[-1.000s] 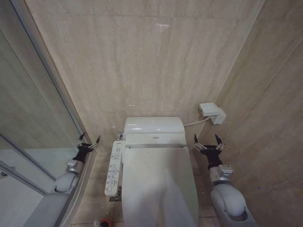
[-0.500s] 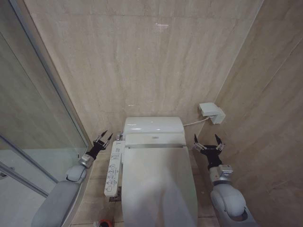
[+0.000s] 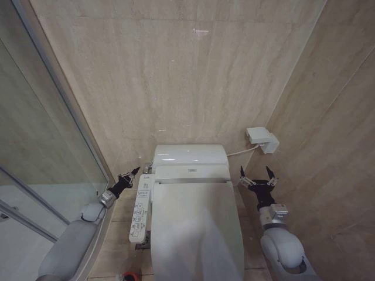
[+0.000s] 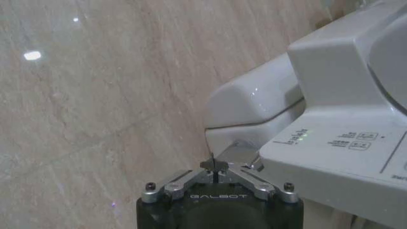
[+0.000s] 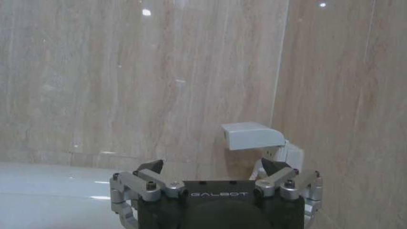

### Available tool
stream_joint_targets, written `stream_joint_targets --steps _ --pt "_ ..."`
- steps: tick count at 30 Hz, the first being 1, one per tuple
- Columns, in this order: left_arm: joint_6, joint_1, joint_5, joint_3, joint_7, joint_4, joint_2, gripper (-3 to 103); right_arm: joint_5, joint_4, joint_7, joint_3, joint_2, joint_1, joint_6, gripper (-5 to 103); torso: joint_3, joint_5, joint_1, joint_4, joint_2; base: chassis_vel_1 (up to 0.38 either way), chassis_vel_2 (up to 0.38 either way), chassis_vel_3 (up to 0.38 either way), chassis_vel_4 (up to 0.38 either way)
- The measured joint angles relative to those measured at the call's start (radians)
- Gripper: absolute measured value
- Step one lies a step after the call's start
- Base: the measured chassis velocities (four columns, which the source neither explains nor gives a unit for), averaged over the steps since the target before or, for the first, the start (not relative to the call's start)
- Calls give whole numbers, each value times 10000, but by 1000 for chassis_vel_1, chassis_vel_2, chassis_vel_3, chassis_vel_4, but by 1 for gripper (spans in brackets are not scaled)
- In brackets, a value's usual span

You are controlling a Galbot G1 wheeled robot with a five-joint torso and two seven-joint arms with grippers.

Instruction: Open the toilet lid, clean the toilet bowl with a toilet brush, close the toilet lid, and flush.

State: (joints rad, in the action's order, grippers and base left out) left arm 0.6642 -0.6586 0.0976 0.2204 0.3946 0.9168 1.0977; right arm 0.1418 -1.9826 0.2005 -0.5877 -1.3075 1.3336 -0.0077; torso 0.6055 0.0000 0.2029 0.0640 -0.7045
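The white toilet lid [image 3: 196, 228] lies shut over the toilet bowl, which is hidden beneath it. A white button panel [image 3: 140, 208] runs along the toilet's left side. My left gripper [image 3: 131, 174] hovers just off the panel's far end, beside the tank [image 3: 190, 154], shut with nothing in it. In the left wrist view the left gripper [image 4: 213, 165] has its tips pressed together close to the button panel [image 4: 343, 152]. My right gripper [image 3: 255, 175] is held open to the right of the toilet, and the right gripper [image 5: 213, 168] faces the wall. The toilet brush's red base [image 3: 130, 275] peeks in at the bottom edge.
A glass shower partition [image 3: 47, 146] closes off the left side. A white wall box [image 3: 262, 139] with a cable hangs on the right wall near the tank, and the wall box [image 5: 253, 135] sits just beyond the right fingers. Marble walls stand close behind and to the right.
My left gripper has swung in from the glass partition toward the button panel and closed its fingers. The right arm has not moved.
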Motion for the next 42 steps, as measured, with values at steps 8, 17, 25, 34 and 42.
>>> stream_joint_targets --steps 8,17,25,34,42 --pt "56 -44 9 -220 93 161 196 0 0 1 0 0 0 0 0 100 0 -1 0 2 0 0 0 0 0" --pt "66 -82 -74 -279 202 -75 229 0 0 0 0 0 0 0 0 100 -2 -1 0 3 -1 0 0 0 0" --pt "136 112 -87 -373 290 -511 316 0 0 0 0 0 1 0 0 100 -1 1 -1 -2 -1 0 0 0 0" --pt "122 311 -101 -448 285 -788 523 0 0 0 0 0 1 0 0 100 -1 3 -1 -4 -1 0 0 0 0" --pt "120 383 -116 -463 283 -860 564 0 0 0 0 0 0 0 0 100 0 1 -1 -1 -1 0 0 0 0"
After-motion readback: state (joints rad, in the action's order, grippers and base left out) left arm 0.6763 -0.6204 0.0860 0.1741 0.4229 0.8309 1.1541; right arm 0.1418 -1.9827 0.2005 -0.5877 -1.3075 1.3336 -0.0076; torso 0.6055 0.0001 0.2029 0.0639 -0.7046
